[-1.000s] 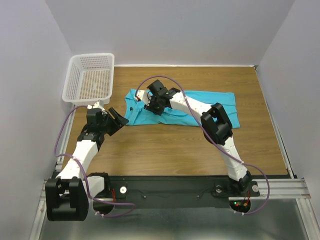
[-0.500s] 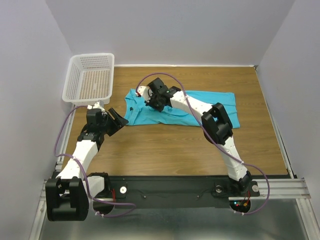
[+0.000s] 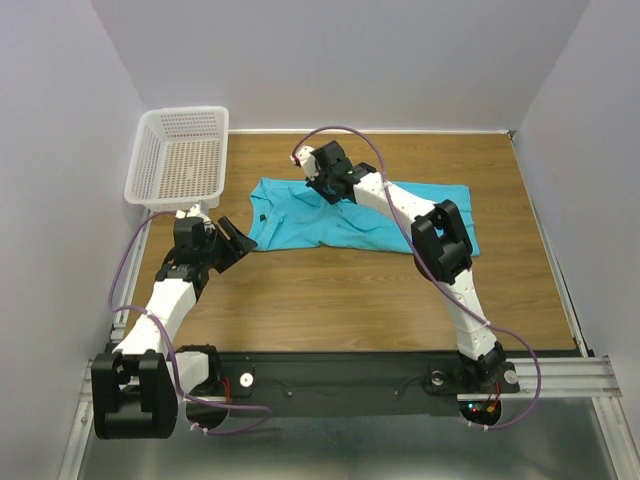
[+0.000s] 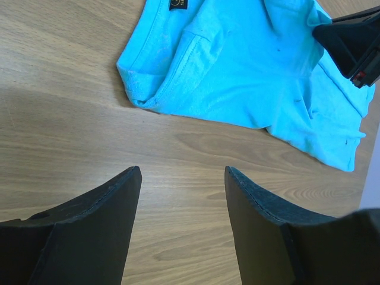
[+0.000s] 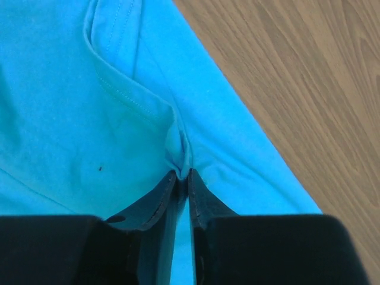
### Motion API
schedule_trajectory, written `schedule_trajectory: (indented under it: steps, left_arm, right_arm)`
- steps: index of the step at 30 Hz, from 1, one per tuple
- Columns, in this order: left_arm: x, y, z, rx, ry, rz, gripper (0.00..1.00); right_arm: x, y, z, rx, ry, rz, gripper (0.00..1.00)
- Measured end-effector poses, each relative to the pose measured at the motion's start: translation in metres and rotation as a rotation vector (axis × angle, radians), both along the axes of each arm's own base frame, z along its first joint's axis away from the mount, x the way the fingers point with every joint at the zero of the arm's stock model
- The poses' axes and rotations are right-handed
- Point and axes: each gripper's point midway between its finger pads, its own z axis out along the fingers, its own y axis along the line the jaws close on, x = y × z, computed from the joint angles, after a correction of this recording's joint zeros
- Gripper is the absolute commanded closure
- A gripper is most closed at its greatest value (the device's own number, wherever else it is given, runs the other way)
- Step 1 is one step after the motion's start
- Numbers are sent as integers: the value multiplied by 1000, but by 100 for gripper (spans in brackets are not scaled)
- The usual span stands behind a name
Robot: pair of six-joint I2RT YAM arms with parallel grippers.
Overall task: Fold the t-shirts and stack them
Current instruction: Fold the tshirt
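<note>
A: Where does the t-shirt (image 3: 300,215) lie?

B: On the wooden table (image 3: 330,290), toward 12 o'clock from its middle in the top view; it is spread flat and wrinkled, long side running from 9 to 3 o'clock; the collar end points to 9 o'clock.

A: And the right gripper (image 3: 325,188)?

B: It is on the shirt, a little in from its far edge, at about 11 o'clock of the cloth; in its own wrist view the right gripper (image 5: 183,174) has its fingers pressed nearly together, with a small ridge of turquoise t-shirt (image 5: 71,107) pinched between the tips; a stitched seam runs off toward 11 o'clock, and bare table (image 5: 297,77) shows at 2 o'clock.

A: The left gripper (image 3: 236,238)?

B: It sits just off the shirt's collar end, at 9 o'clock of the cloth, not touching it; its fingers point toward 2 o'clock; in the left wrist view the left gripper (image 4: 181,172) stands spread wide with only table (image 4: 71,119) between the fingers; the t-shirt (image 4: 249,77) lies beyond, at 12 to 2 o'clock, with a dark label (image 4: 177,5) at the top edge.

A: Anything else?

B: A white mesh basket (image 3: 180,155) at 10 o'clock of the table, well apart from the shirt.
</note>
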Motion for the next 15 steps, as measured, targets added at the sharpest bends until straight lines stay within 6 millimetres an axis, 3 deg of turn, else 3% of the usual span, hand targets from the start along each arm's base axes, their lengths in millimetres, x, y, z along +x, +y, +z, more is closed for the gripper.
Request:
schedule_trajectory:
  steps: [7,15]
  left_arm:
    - [0,0,-3,2,11,-1,31]
    - [0,0,-4,3,12,-3,31]
  right_arm:
    - [5,-4,3,-11,-27,-41,65]
    - [15,-17,7,-28,-60,-105,64]
